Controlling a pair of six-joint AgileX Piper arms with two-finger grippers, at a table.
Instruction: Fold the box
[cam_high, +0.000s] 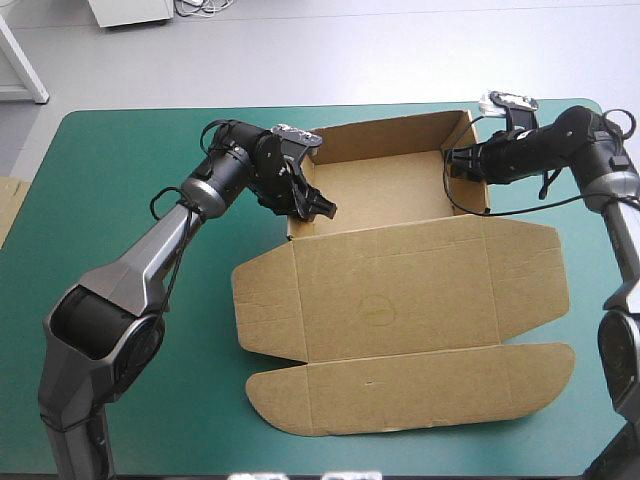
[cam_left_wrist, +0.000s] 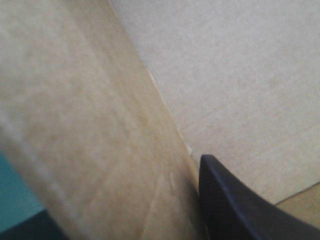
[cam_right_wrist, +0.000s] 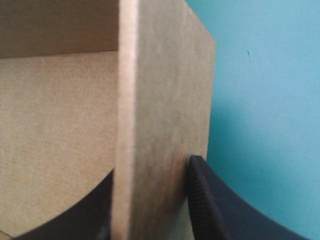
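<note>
At the box (cam_high: 400, 290), left hand (cam_high: 316, 206) half-hidden

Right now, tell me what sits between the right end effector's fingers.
The box: its upright side wall, clamped from both faces, as the right wrist view shows.

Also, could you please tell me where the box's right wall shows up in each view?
High view: the right wall closes the box's tray on the right, with the right end effector clamped on it.
Left wrist view: not in it; only the left wall shows.
Right wrist view: right wall upright, edge-on between the fingers.
Shared landmark: the teal-green cover.
</note>
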